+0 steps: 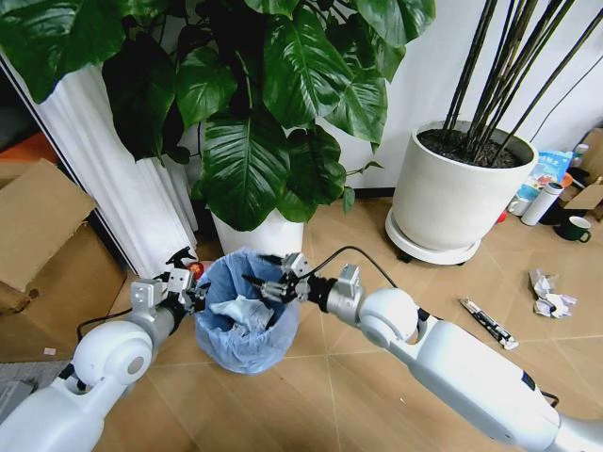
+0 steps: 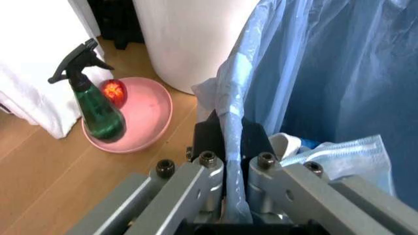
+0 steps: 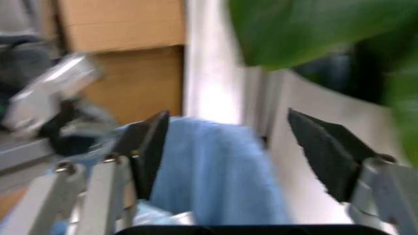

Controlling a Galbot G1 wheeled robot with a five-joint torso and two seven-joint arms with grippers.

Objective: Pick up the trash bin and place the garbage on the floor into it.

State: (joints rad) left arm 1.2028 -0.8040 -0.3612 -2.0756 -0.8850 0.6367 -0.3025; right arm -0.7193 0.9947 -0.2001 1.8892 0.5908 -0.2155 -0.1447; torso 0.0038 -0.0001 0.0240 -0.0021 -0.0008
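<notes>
You see a light wooden plank floor across the lower frame. At upper left a white fluted column stands beside a brown cardboard box. A broad-leaved plant fills the top centre. At upper right, a large white plant pot stands before a white wall.

The trash bin stood before a plant pot, the left gripper at its left rim, the right gripper over its mouth. To its right, a stick wrapper and paper wads lay on the floor.
</notes>
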